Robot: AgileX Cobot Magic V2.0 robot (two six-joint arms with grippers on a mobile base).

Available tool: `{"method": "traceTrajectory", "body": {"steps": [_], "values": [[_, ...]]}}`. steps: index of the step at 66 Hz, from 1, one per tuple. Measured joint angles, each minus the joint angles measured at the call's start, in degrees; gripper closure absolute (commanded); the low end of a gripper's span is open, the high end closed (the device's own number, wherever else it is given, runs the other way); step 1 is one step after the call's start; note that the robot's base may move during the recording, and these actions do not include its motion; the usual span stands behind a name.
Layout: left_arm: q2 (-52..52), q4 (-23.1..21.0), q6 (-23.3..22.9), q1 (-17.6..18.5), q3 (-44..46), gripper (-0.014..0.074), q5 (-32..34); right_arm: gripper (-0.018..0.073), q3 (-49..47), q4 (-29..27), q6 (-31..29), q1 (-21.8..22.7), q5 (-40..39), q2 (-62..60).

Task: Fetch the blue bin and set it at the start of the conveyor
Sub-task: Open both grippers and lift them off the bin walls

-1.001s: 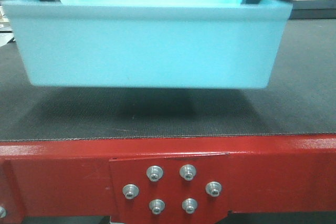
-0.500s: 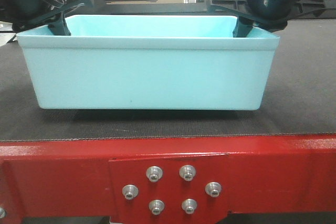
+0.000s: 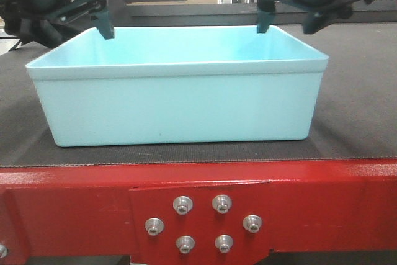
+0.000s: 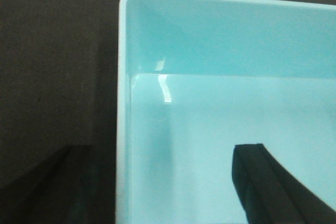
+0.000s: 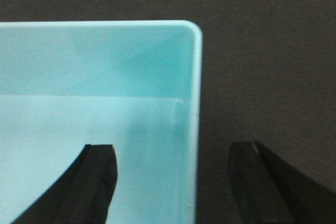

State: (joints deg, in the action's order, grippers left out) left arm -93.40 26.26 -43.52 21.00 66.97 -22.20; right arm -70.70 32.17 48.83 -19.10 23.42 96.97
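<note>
Dark grey textured belt fills the scene, and its near edge meets the glossy red frame [image 3: 74, 184] with a plate of six silver bolts [image 3: 203, 223]; this is the conveyor start [image 3: 360, 122].

From the left gripper [image 4: 157, 192] outward: the jaws are wide apart, one dark finger over the belt outside the tub and the other finger over the inside, so the left wall runs between them without touching. It holds nothing. In the front view this gripper [image 3: 87, 4] hangs just above the far left part of the rim.

From the right gripper [image 5: 170, 182] outward it is the mirror picture: jaws spread, the right wall between the two fingers, nothing gripped. In the front view it [image 3: 288, 1] stands above the far right part of the rim, apart from it.

The blue bin [image 3: 177, 91] sits flat on the belt, near the red frame, and looks empty. I judge the placing as done.

On handling: the tub appears to be light, thin plastic with smooth walls, so it may be slippery and may flex a little. The good place to hold is the thin rim lip on the two short walls, one gripper on each side, near the corners where the wall is stiffest.
</note>
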Motion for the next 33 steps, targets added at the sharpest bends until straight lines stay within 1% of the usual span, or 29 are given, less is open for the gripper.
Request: {"method": "traceTrajectory", "body": {"steps": [8, 12, 17, 19, 20, 23, 26, 27, 32, 33], "values": [[0.0, 0.4, 0.0, 0.0, 2.4, 0.0156, -2.9, 0.0194, -0.8, 0.0, 0.0, 0.0, 1.9, -0.3], [0.0, 1.1, 0.0, 0.0, 3.8, 0.0189, -4.4, 0.0234, -0.7, 0.0, 0.0, 0.0, 2.2, -0.9], [0.8, 2.2, 0.0, 0.0, 5.3, 0.0277, -5.9, 0.0323, -0.7, 0.0, 0.0, 0.0, 2.5, -2.1], [1.3, 2.5, 0.0, 0.0, 5.9, 0.0316, -6.3, 0.0379, -0.7, 0.0, 0.0, 0.0, 2.7, -2.8], [1.4, 2.6, 0.0, 0.0, 6.1, 0.0348, -6.4, 0.0391, -0.7, 0.0, 0.0, 0.0, 2.8, -3.1], [2.7, 2.8, 0.0, 0.0, 6.5, 0.0419, -6.6, 0.0465, -0.7, 0.0, 0.0, 0.0, 3.3, -4.3], [4.1, 2.9, 0.0, 0.0, 7.0, 0.0498, -6.7, 0.0554, -0.7, 0.0, 0.0, 0.0, 3.9, -5.9], [4.5, 2.9, 0.0, 0.0, 7.1, 0.054, -6.9, 0.0579, -0.7, 0.0, 0.0, 0.0, 4.1, -6.4], [7.2, 2.3, 0.0, 0.0, 7.2, 0.0689, -7.9, 0.0722, -0.8, 0.0, 0.0, -0.2, 5.6, -8.8], [7.6, 1.9, 0.0, 0.0, 7.2, 0.0708, -8.2, 0.0725, -0.8, 0.0, 0.0, -0.2, 5.7, -9.5]]}}
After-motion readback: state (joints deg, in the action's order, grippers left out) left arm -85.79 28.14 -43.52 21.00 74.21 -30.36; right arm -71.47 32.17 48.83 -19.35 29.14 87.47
